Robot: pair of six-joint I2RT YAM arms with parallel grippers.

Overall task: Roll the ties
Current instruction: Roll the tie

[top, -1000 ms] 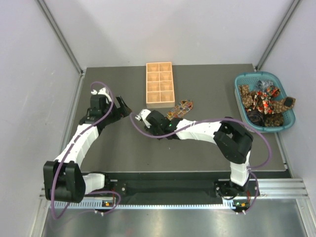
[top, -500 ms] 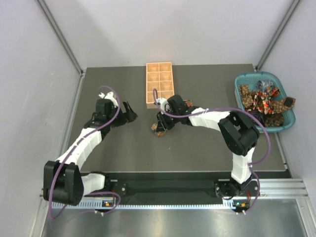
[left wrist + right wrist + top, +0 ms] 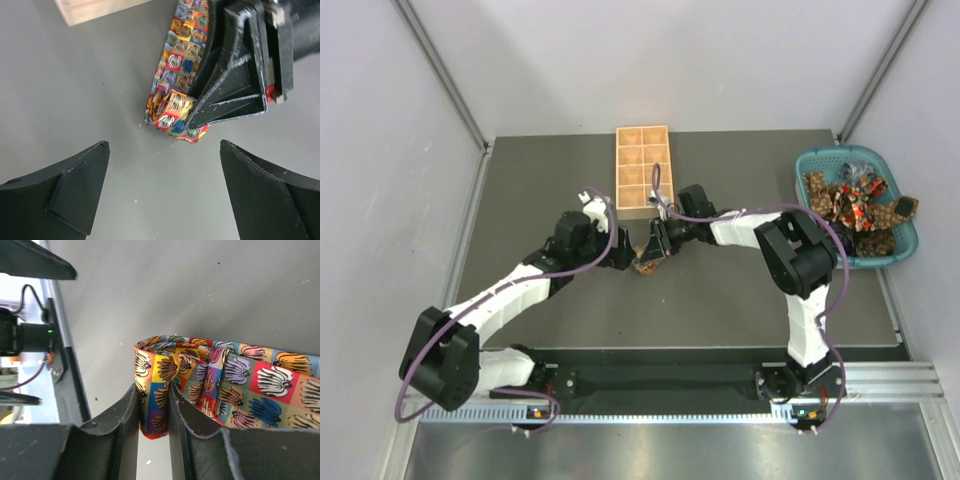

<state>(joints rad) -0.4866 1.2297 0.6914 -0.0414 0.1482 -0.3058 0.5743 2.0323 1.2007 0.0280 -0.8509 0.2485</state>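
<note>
Lying on the dark table (image 3: pixel 530 170), just in front of the wooden tray (image 3: pixel 617 180) and between the two claws: one tie (image 3: pixel 644 264), printed in small coloured squares. Stretched with its long axis slanting from a doubled-over end, nearest the left claw (image 3: pixel 616 256), back and to the right toward the tray's near corner (far end hidden under the right arm, so cannot tell where the pointed tip lies). Clamped on that doubled-over end by the right claw (image 3: pixel 656 246), fabric pinched tight between the two fingers, the fold curling round just past the fingertips. Spread wide on the left claw, gripping nothing, facing the fold from near and apart from it. Blocking most of the tie's length from above: the right claw and wrist. Parked well off to the right: a teal basket (image 3: pixel 800 185) heaped with more ties (image 3: pixel 850 205).
</note>
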